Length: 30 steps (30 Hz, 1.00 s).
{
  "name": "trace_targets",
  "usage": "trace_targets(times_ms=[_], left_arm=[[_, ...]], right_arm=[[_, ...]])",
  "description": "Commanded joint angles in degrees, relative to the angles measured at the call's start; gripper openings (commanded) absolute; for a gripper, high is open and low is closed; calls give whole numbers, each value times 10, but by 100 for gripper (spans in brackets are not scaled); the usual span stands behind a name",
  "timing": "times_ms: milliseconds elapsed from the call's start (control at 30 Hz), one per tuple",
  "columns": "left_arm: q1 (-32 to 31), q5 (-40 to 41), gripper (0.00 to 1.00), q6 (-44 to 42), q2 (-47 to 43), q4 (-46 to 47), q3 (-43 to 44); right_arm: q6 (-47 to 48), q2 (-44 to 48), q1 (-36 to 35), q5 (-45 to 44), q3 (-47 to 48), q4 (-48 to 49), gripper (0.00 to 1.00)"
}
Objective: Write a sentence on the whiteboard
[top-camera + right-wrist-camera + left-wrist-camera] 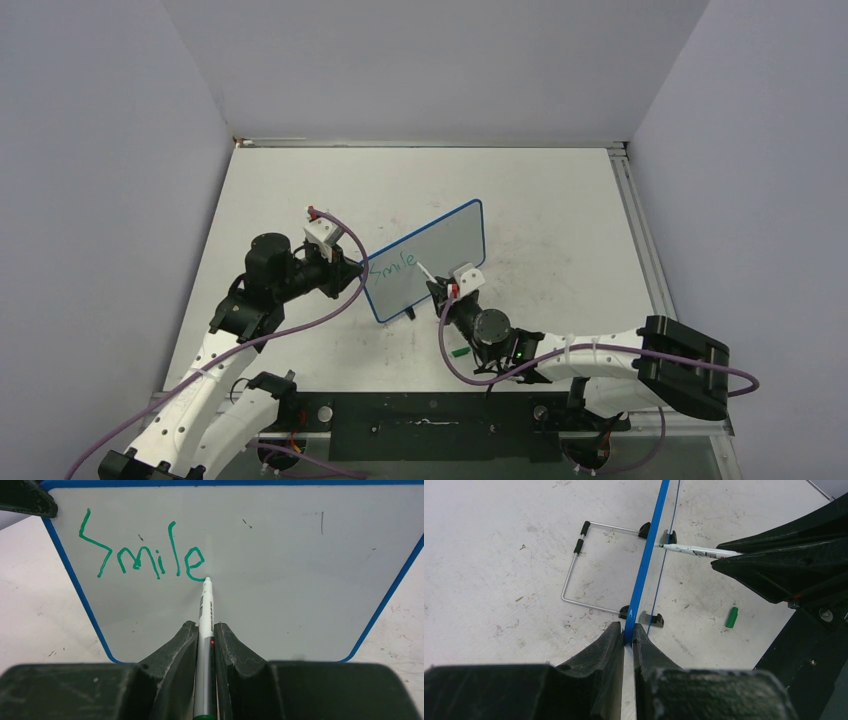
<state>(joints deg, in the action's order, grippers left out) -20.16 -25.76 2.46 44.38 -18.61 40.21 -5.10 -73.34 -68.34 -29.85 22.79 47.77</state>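
The blue-framed whiteboard [430,258] stands upright near the table's middle. My left gripper [358,272] is shut on its left edge; the left wrist view shows the blue frame [644,570] pinched between the jaws of the left gripper [628,632]. My right gripper [205,630] is shut on a white marker [206,611] whose tip touches the board [280,580] just after the green word "Smile" [142,552]. The marker [696,552] also shows in the left wrist view, and the right gripper [443,291] and the writing [392,265] in the top view.
A green marker cap [731,616] lies on the table by the right arm, also in the top view [459,352]. The board's wire stand [574,575] and black feet [651,618] rest behind it. Grey walls enclose the table [560,190].
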Motion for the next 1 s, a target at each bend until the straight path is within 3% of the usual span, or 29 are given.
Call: trace_targets(times_ms=[0,200,967], left_arm=[[-2,-10,0,2,1,-14,2],[-2,-11,0,2,2,-13,3],[-2,-10,0,3,0,-14,2]], right_arm=[[6,32,0,-21,-6,15,5],[8,55,0,-28,-10,10,5],[14,-1,13,-15,6,24,5]])
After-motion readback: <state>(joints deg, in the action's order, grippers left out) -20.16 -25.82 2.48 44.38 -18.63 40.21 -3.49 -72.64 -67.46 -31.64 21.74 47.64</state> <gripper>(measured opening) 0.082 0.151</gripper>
